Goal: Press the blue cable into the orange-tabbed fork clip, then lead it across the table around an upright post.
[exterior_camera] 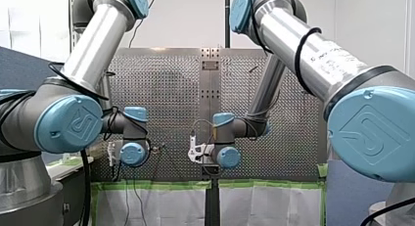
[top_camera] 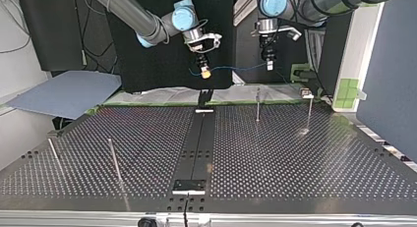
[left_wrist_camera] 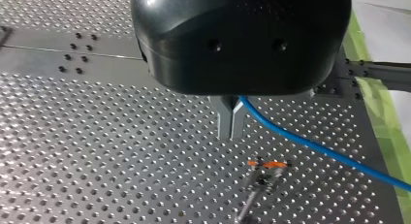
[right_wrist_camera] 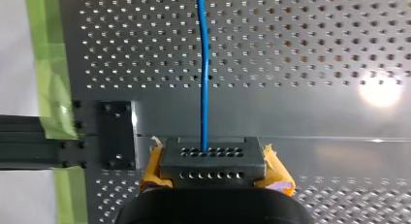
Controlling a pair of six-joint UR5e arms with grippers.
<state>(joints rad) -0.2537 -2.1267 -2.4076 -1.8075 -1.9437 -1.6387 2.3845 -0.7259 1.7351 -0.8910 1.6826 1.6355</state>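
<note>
Starting with the front view: both wrists low over the grey perforated metal table [exterior_camera: 161,89], close to its near edge, my left arm at the left, my right arm at the right. Cannot tell either claw's state from there, fingers hidden behind the blue-capped joints [exterior_camera: 134,152].

Turning to the top view: thin blue cable [top_camera: 236,68] strung almost level in the air beyond the table's far edge, between my right gripper [top_camera: 205,72], yellow-padded, left of centre, and my left gripper [top_camera: 269,65], right of centre. Gripped at both ends, well clear of the table. Nearer, slim upright metal posts [top_camera: 257,104] standing on the right half, with two more at the near left.

Looking along the left wrist view: bare metal fingers [left_wrist_camera: 224,120] pressed together, pinching the blue cable, with its free run sloping away to one side above the holes. Ahead of the fingertips and lower down, small orange-tabbed fork clip [left_wrist_camera: 265,165] on a thin stem, beside the cable, apart from it, not yet filled.

Ending with the right wrist view: yellow pads [right_wrist_camera: 276,170] closed on the same cable, leading straight ahead of the gripper over the holes. Strip of green tape [right_wrist_camera: 46,54] along the table's edge, off to one side of the gripper.
</note>
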